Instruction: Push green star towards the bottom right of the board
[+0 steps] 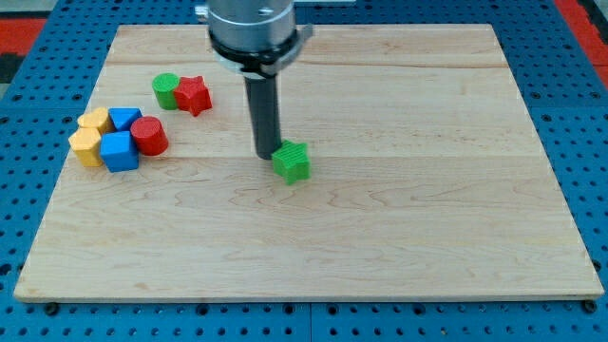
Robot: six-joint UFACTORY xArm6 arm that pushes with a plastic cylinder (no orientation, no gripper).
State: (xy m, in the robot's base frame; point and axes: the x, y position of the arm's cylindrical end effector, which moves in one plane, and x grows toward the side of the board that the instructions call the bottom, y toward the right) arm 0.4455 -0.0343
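Note:
The green star (293, 161) lies near the middle of the wooden board (380, 190), a little left of centre. My tip (268, 155) stands right at the star's upper left side, touching it or nearly so. The dark rod rises from there to the arm's grey body at the view's top.
A green cylinder (166, 90) and a red star (194, 95) sit together at the upper left. Further left is a cluster: two yellow blocks (87, 136), two blue blocks (120, 150) and a red cylinder (149, 136). Blue pegboard surrounds the board.

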